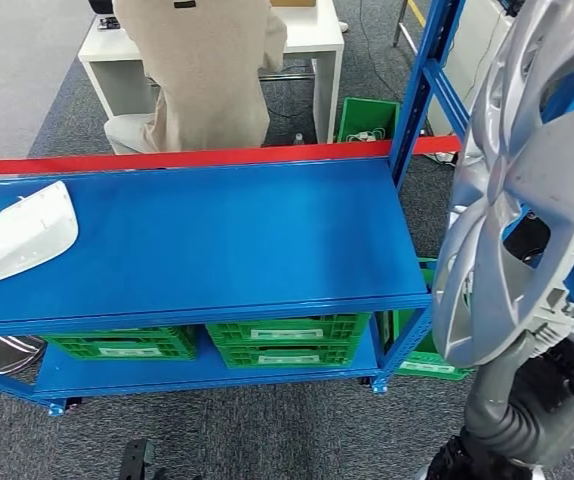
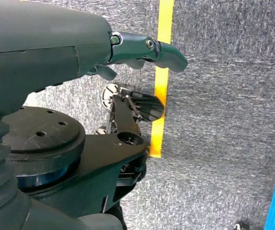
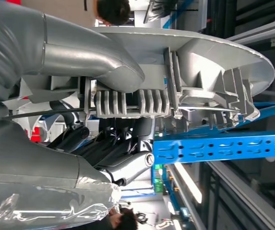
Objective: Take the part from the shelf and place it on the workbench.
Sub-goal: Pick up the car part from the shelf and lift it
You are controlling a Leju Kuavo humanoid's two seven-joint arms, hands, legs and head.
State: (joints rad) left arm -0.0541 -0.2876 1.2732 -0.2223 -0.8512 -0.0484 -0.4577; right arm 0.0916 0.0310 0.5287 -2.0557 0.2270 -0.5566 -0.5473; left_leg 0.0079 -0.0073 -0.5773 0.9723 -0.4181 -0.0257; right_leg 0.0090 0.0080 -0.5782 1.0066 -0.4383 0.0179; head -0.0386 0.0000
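So here's where we are, going left to right. At the far left of the blue shelf (image 1: 216,235) there's a white curved panel (image 1: 16,235) lying flat, not ours to worry about. Behind the shelf a person in beige (image 1: 201,75) sits at a white desk (image 1: 314,40). Under the top deck we've got green crates (image 1: 288,340) on the lower level.

Our left hand (image 2: 143,50) hangs down by the grey carpet near a yellow floor line (image 2: 161,76); its fingers lie fairly straight and apart with nothing in them, so it's out of the job.

The part itself, a silver wheel cover (image 1: 522,180), is already off the shelf and up at the far right, held nearly on edge, its face turned toward us. Our right hand (image 3: 103,120) has it by the rim: the thumb lies across one side and the dark fingers are tucked behind the ribbed back, so it's a clamp on the edge.

What we think matters now: the cover sits close to the blue upright (image 1: 420,90), so we'd swing it clear of that post before turning. An edge grip on a wide, light disc probably wants slow wrist moves or it'll lever out. We can't see the workbench from here, so we'd find it first, then lay the cover down flat before letting go.
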